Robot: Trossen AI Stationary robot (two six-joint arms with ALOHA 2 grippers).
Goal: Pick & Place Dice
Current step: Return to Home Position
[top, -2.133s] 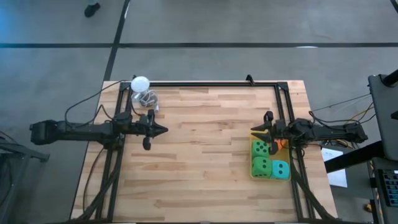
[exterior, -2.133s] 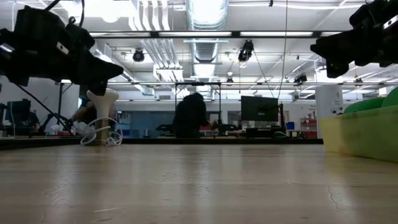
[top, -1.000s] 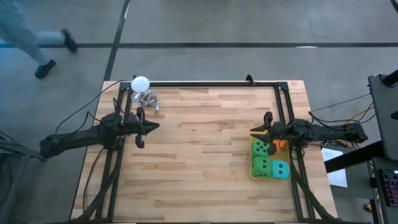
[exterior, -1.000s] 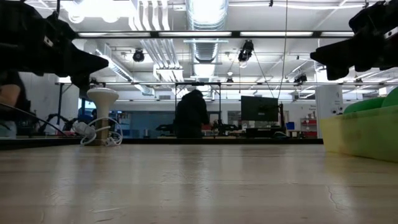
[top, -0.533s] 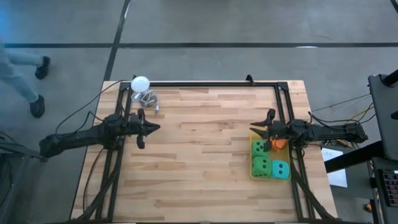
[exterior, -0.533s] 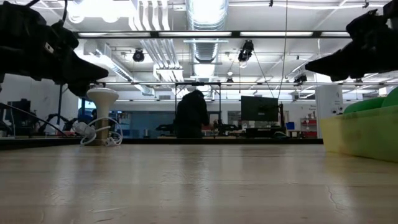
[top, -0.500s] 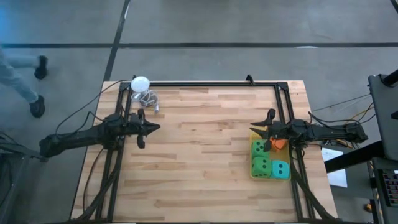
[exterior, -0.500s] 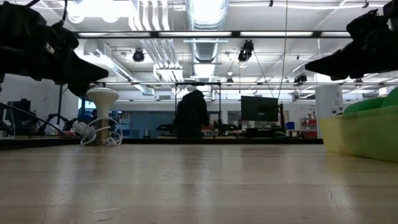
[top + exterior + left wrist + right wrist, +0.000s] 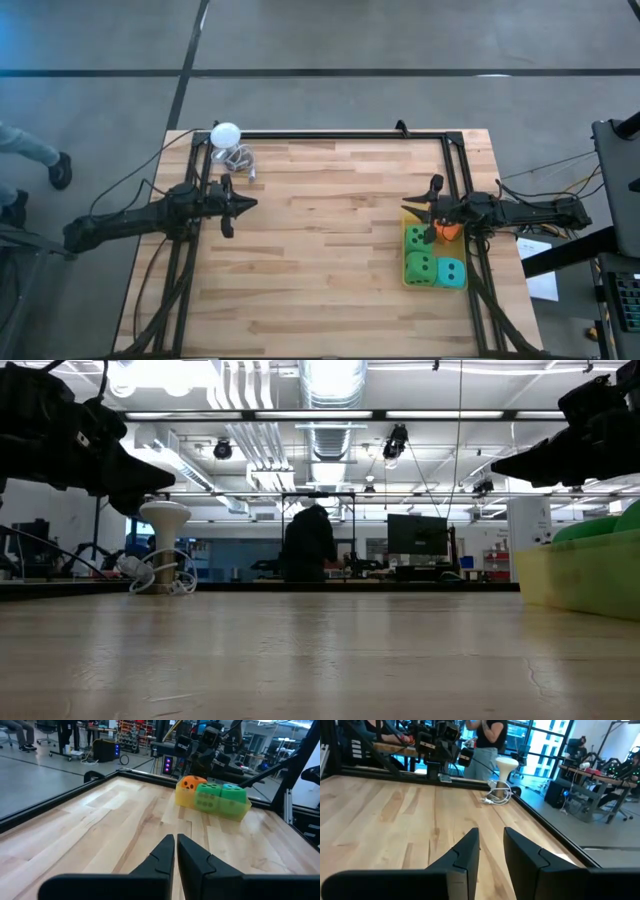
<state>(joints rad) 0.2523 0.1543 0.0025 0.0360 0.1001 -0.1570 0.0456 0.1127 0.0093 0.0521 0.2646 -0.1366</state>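
Observation:
Several dice lie side by side in a shallow yellow tray (image 9: 406, 283) near the table's right edge. There are two green dice (image 9: 419, 238) (image 9: 420, 268), a teal one (image 9: 452, 272), and an orange one (image 9: 450, 230) partly hidden under my right arm. The left wrist view shows the orange die (image 9: 190, 784), a green die (image 9: 207, 797) and the teal die (image 9: 233, 794). My right gripper (image 9: 404, 210) (image 9: 491, 837) hovers level beside the tray's far left corner, nearly shut, with nothing between its fingers. My left gripper (image 9: 253, 204) (image 9: 176, 844) hovers shut over the table's left side, pointing toward the tray.
A white ball-topped stand (image 9: 226, 135) with a coiled cable stands at the far left corner. Black frame rails (image 9: 340, 135) run along the far edge and both sides. Bare wood lies between the two grippers. A person (image 9: 308, 545) stands in the room beyond the table.
My right gripper has swung a little toward the table's far edge and sunk slightly near the tray's corner. The dice have stayed in the tray. A person has walked past on the floor to the table's left.

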